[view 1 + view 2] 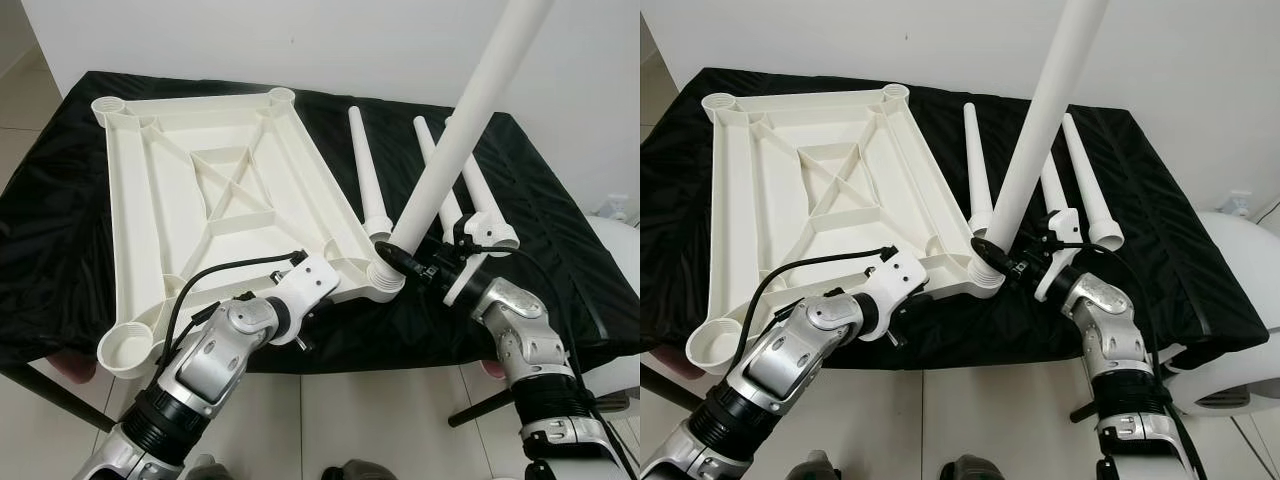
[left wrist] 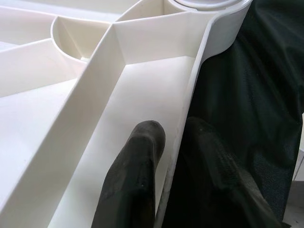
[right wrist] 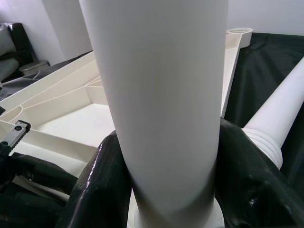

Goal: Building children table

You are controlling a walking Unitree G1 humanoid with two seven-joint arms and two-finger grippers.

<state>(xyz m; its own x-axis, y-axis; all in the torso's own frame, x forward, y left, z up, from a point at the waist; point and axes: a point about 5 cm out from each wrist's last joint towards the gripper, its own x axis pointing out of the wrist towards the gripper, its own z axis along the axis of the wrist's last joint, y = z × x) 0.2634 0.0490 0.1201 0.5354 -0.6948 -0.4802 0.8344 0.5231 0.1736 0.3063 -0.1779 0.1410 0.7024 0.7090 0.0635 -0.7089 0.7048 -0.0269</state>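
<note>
A white ribbed plastic tabletop [image 1: 215, 190] lay upside down on a black cloth-covered table [image 1: 560, 250], its underside of crossed ribs facing up and a round socket at each corner. The right gripper [image 3: 166, 190] had its two black fingers [image 3: 102, 185] closed around the thick lower end of a long white tapered plastic leg [image 1: 470, 120]. That leg stood tilted, its base at the corner socket [image 1: 385, 275] nearest the robot's right side and its thin end leaning up and away. Whether the base was seated in the socket could not be told.

The left gripper [image 2: 173, 156] pinched the tabletop's near edge wall [image 2: 190, 109], just beside that same corner. One black finger [image 2: 137, 171] sat inside the rim against the white plastic and the other lay outside over the black cloth, the gap between them narrow.

Three more white tapered legs lay flat on the cloth to the right of the tabletop, roughly side by side with their wide ends toward the robot: one [image 1: 366, 175] just beside the tabletop's long edge, and two others [image 1: 480, 195] behind the raised leg, partly hidden by it.
</note>
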